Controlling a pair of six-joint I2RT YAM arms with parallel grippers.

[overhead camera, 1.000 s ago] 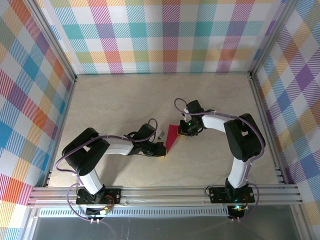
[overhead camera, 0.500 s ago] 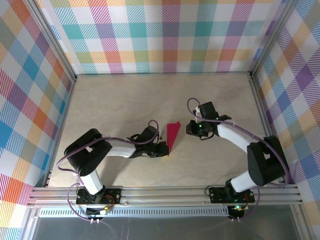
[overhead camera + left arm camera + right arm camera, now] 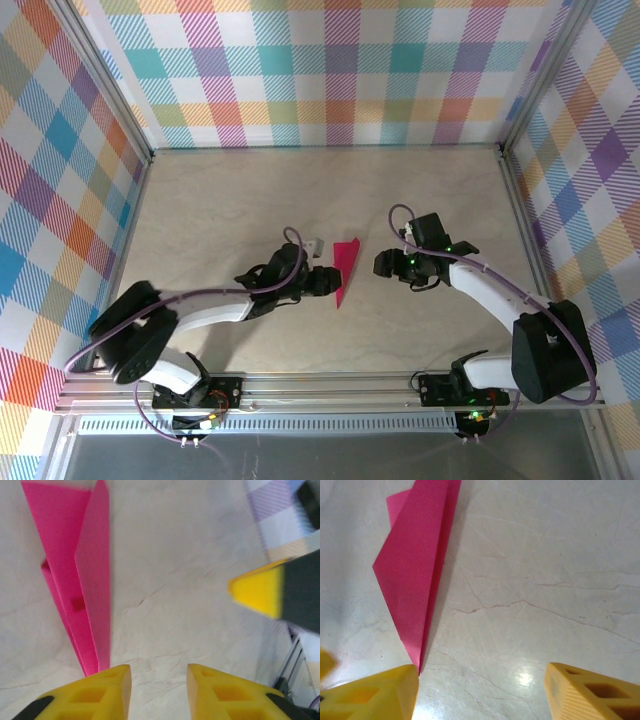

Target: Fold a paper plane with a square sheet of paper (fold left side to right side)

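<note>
In the top view we see the left gripper (image 3: 326, 282) just left of centre, jaws parted and holding nothing. Just beside it, to the right, the paper plane (image 3: 346, 268) lies flat on the table (image 3: 230, 210), a narrow pink dart with its nose toward the lower edge. Further right, near the plane but apart from it, sits the right gripper (image 3: 384, 264). In its wrist view the jaws stand wide over bare table, gripping nothing, and the plane's nose ends beside the lower-left yellow fingertip (image 3: 370, 695).
</note>
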